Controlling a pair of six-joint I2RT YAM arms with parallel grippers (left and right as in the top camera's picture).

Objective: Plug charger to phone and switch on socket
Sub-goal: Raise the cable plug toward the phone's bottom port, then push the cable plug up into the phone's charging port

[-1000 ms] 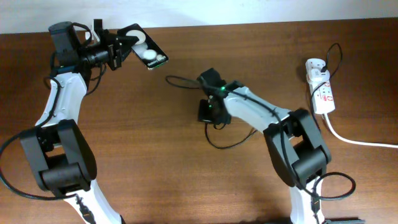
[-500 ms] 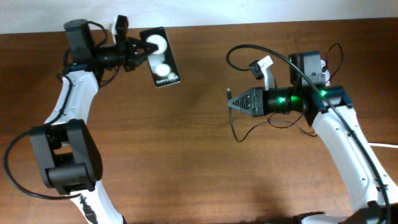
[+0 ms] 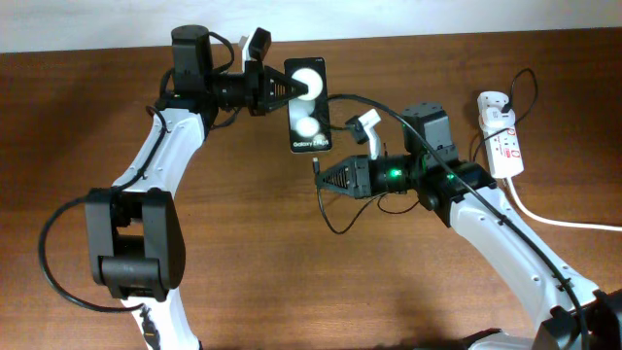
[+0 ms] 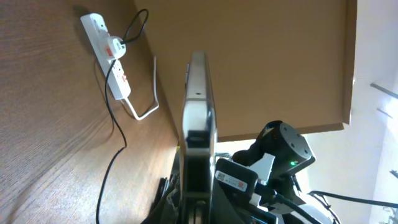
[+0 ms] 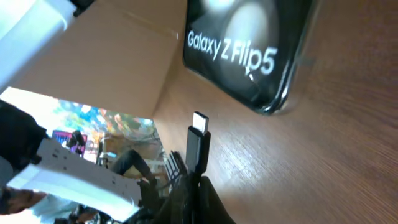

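My left gripper [image 3: 282, 89] is shut on the black phone [image 3: 309, 105] and holds it above the table at the back middle, screen up with two white spots. In the left wrist view the phone [image 4: 198, 118] shows edge-on. My right gripper [image 3: 330, 175] is shut on the charger plug [image 3: 317, 167], whose tip points to the back, just below the phone's text end. In the right wrist view the plug tip [image 5: 199, 134] stands a short gap under the phone [image 5: 249, 50]. The thin black charger cable [image 3: 335, 219] loops on the table. The white socket strip [image 3: 501, 136] lies at the right.
The socket's thick white cord [image 3: 554, 219] runs off to the right edge. The socket also shows in the left wrist view [image 4: 111, 53] with the thin black cable trailing from it. The pale wall edge [image 3: 389, 19] borders the table's far side.
My left gripper has carried the phone right, toward the middle. My right gripper has moved up with the plug, so the plug tip is now close under the phone's end.
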